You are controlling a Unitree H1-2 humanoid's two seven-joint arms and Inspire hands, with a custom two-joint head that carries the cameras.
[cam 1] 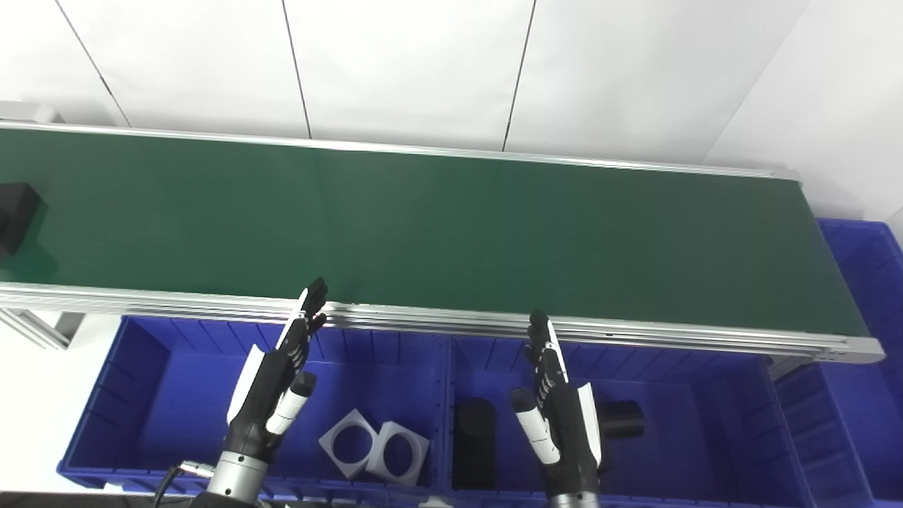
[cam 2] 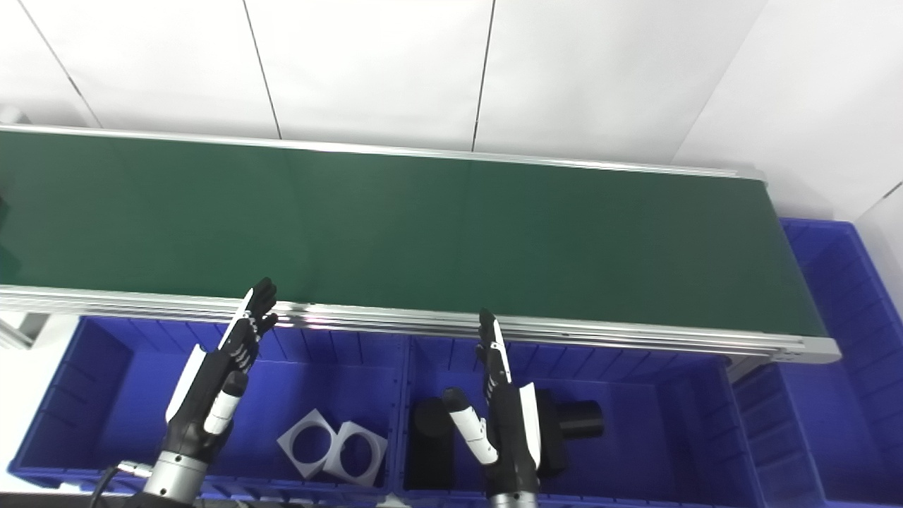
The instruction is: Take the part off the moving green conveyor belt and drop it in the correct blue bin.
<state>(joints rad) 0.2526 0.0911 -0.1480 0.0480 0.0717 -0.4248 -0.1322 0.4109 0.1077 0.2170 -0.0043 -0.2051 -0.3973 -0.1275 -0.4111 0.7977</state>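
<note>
Two hands hovered nearest the camera, each empty with fingers stretched out straight and together. The left hand (cam 1: pixel 271 384) hung above the left blue bin (cam 1: pixel 141 395), its fingertips reaching the belt's near rail; the right hand (cam 1: pixel 557 409) hung above the middle blue bin (cam 1: pixel 705 423).

Three blue bins were visible: two side by side under the near rail, and a third blue bin (cam 1: pixel 868 282) past the belt's right end. The left bin held two white square parts with round holes (cam 1: pixel 374 448), lying just beside each other. The middle bin held two black cylindrical parts: one black cylinder (cam 1: pixel 474 441) near the dividing wall and another black cylinder (cam 1: pixel 621 418) behind the right hand, partly hidden by it.

Beyond the bins ran one green conveyor belt (cam 1: pixel 451 233), framed by silver aluminium rails (cam 1: pixel 635 331). One black part (cam 1: pixel 15 212) sat on the belt at its far left, cut off by the edge of the left eye view and well apart from both hands.

Behind the belt stood a white panelled wall (cam 1: pixel 409 70) with thin dark seams.
</note>
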